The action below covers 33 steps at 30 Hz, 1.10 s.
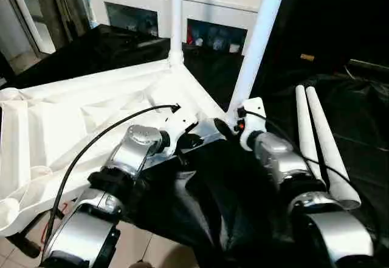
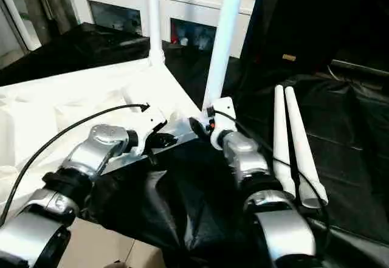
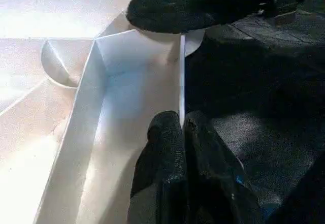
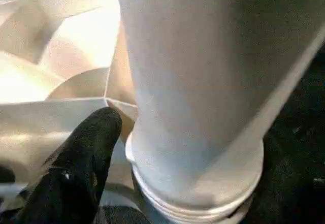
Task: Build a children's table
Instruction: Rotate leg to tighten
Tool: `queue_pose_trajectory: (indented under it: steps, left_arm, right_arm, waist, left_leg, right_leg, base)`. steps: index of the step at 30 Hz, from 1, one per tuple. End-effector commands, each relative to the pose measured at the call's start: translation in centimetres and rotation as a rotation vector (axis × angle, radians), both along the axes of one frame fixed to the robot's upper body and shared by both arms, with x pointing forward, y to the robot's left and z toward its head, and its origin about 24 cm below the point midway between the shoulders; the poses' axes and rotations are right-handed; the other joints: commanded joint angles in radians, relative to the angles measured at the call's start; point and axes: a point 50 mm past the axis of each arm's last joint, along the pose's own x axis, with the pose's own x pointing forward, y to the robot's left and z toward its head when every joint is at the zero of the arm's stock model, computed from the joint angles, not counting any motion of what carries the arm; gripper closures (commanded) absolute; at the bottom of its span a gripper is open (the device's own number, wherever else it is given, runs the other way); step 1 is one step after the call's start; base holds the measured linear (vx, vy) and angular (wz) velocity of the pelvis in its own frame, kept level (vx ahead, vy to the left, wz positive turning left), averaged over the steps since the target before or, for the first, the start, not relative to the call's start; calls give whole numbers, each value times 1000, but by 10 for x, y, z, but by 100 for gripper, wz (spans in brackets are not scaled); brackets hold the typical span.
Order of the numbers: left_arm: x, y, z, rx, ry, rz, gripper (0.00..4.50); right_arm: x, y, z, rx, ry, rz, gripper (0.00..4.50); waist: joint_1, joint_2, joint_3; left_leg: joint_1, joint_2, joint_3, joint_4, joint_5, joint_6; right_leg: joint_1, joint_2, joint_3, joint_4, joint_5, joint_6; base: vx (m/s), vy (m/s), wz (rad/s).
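Note:
The white tabletop (image 1: 73, 116) lies upside down with its ribbed underside up. One white leg (image 1: 176, 13) stands in the far corner socket. Another leg (image 1: 258, 37) stands in the near right corner socket (image 4: 198, 198). Two loose legs (image 1: 319, 140) lie side by side on the black cloth to the right. My left gripper (image 3: 182, 125) is shut on the tabletop's thin rim (image 3: 181, 82) close to that near corner. My right gripper (image 1: 230, 125) is at the base of the near leg, open. One black finger (image 4: 94, 153) stands just beside the leg without pressing on it.
A white glass-door cabinet (image 1: 158, 6) runs along the back. Black cloth (image 1: 358, 116) covers the ground to the right and under my arms. A black cable (image 1: 103, 137) arcs over my left forearm. Pale floor tiles (image 1: 152, 250) show at the bottom.

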Motion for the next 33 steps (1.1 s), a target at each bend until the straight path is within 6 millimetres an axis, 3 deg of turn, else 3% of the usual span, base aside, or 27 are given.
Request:
queue_pose_trajectory:
  steps: [1, 4, 8, 14, 16, 18, 29, 32, 33]
  left_arm:
    - [-7, -17, 3, -62, -14, -103, 450]
    - [-14, -7, 2, -70, 3, -179, 450]
    - [-22, 3, 5, -86, 17, -274, 450]
    - [-30, 21, 4, -49, 50, -350, 450]
    - [-32, 29, 4, -40, 61, -364, 450]
    - [-34, 34, 4, -30, 69, -375, 450]
    - [-36, 39, 4, -24, 73, -370, 450]
    - [-30, 34, 4, -34, 51, -301, 450]
    - [-21, 28, 4, -33, 23, -210, 450]
  right_arm:
    - [-9, 16, -11, 0, 49, 137, 68]
    - [-13, 4, 3, 30, -20, 334, 68]
    - [-21, -6, 7, 34, -13, 499, 68]
    - [-35, -12, 9, 37, 14, 690, 68]
    - [-40, -13, 8, 37, 43, 750, 68]
    - [-43, -13, 7, 28, 52, 774, 101]
    - [-48, -5, 4, 59, 69, 784, 170]
    - [-43, -1, -2, 45, 80, 662, 172]
    - [-32, 0, -10, -3, 85, 466, 173]
  waist:
    - [0, 2, -60]
    - [3, 0, -62]
    - [7, 0, -61]
    - [9, 1, -56]
    - [10, 1, -57]
    - [9, 1, -58]
    - [9, -3, -57]
    - [7, -2, -55]
    - [4, -1, -54]
  left_leg:
    - [-4, 25, -3, -57, -140, 39]
    - [-6, 26, -1, -52, -114, 77]
    - [-6, 30, 1, -50, -105, 92]
    - [-2, 31, 1, -55, -149, 69]
    - [-2, 32, -1, -56, -142, 66]
    - [-3, 32, 0, -55, -133, 70]
    - [-2, 30, 0, -56, -129, 57]
    - [-1, 29, 0, -58, -137, 47]
    - [1, 29, -2, -60, -147, 39]
  right_leg:
    - [59, -84, 53, -74, -56, -202]
    - [62, -83, 52, -69, 0, -219]
    - [60, -80, 48, -65, 17, -234]
    - [54, -81, 49, -76, -102, -216]
    - [55, -81, 48, -74, -95, -214]
    - [53, -80, 48, -72, -76, -218]
    - [53, -81, 49, -73, -93, -210]
    - [50, -82, 50, -75, -116, -204]
    - [49, -83, 50, -79, -140, -199]
  base:
    - [0, 0, 0]
    - [0, 0, 0]
    - [0, 0, 0]
    - [0, 0, 0]
    - [0, 0, 0]
    - [0, 0, 0]
    - [0, 0, 0]
    - [0, 0, 0]
    - [0, 0, 0]
